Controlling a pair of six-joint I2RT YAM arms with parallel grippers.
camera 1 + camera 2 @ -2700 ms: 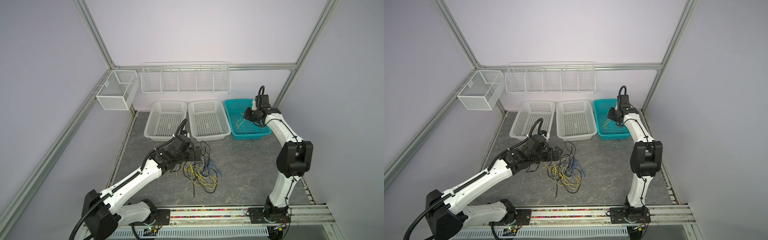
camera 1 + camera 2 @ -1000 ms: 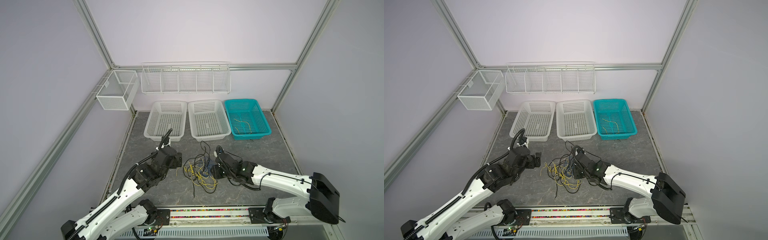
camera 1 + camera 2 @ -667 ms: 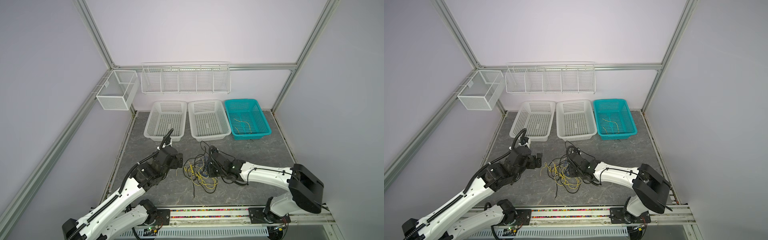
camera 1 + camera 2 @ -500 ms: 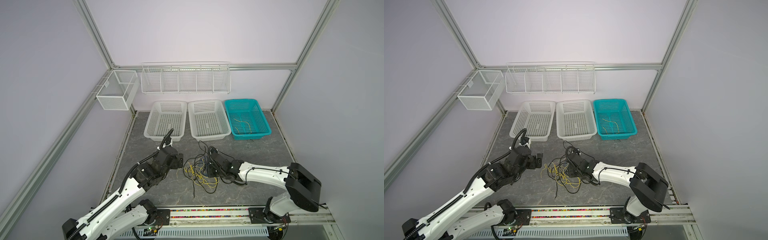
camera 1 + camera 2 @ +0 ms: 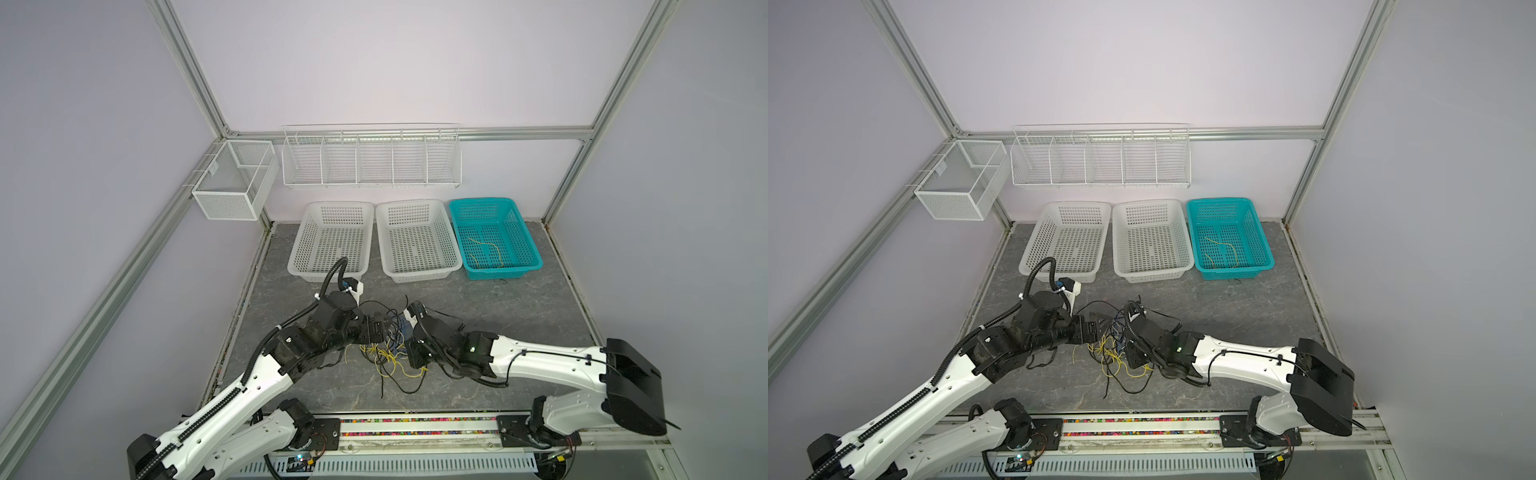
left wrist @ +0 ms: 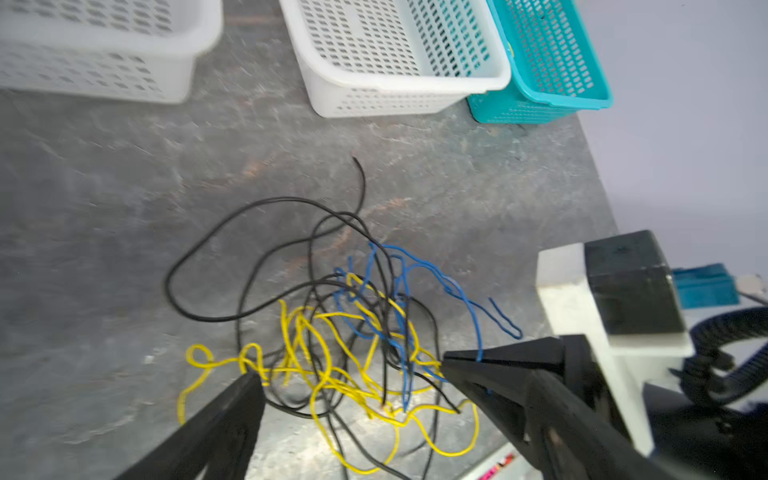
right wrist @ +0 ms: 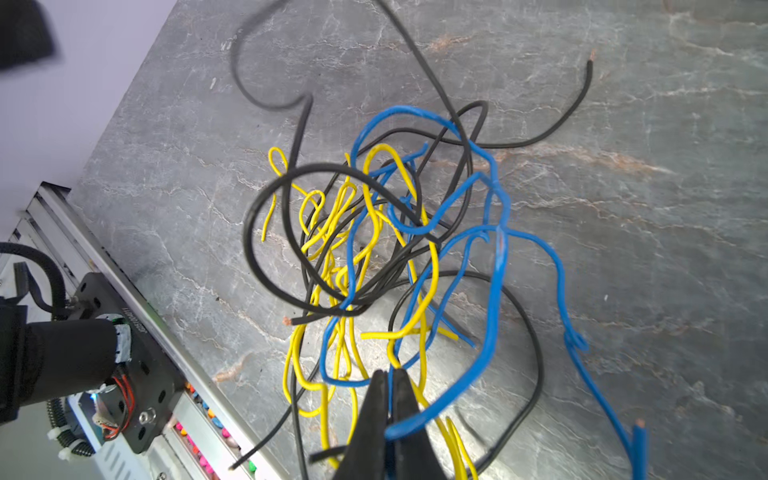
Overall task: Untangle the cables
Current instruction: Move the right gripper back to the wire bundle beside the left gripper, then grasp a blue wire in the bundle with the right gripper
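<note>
The left gripper (image 5: 380, 330) has its jaws wide apart, right at the left edge of the cables (image 5: 392, 361). The cables lie in a messy pile on the gray table (image 5: 519, 316). The right gripper (image 7: 390, 376) is pinched tight on a blue cable (image 7: 494, 291) at the pile's right side.

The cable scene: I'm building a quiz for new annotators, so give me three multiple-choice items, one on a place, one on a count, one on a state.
1. Where does the lone yellow cable lie? A) teal basket B) a white basket C) wall rack
2. How many baskets stand on the table? A) two B) three C) four
3. The right gripper is: A) wide open B) shut, empty C) shut on a blue cable
Answers: A, it lies on the teal mesh floor; B, two white plus one teal; C, the right wrist view shows blue cable pinched between closed jaws.
</note>
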